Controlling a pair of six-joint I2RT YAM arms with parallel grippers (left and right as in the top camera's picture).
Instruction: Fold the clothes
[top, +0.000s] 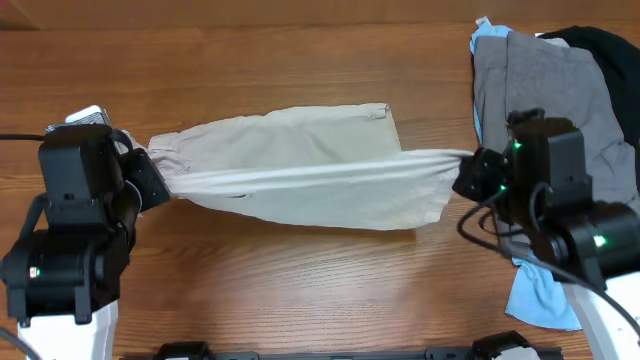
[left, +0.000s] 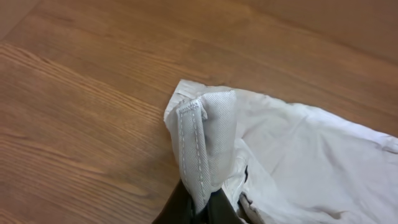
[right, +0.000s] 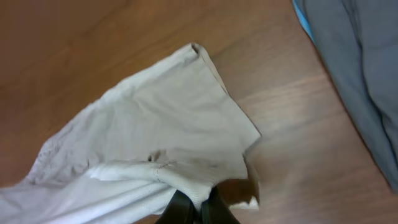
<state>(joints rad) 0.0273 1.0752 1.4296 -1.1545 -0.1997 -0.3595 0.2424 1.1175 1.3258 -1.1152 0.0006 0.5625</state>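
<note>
The beige shorts (top: 300, 160) lie stretched across the middle of the table, pulled taut between both grippers. My left gripper (top: 150, 178) is shut on the waistband end at the left; in the left wrist view the stitched waistband (left: 202, 143) rises from the jaws (left: 202, 208). My right gripper (top: 470, 172) is shut on the hem end at the right; in the right wrist view the cloth (right: 155, 124) bunches into the jaws (right: 198, 208).
A pile of other garments sits at the right edge: grey (top: 550, 80), black (top: 600, 45) and light blue (top: 535, 295). The grey one (right: 367, 68) also shows in the right wrist view. Bare wooden table (top: 250, 60) surrounds the shorts.
</note>
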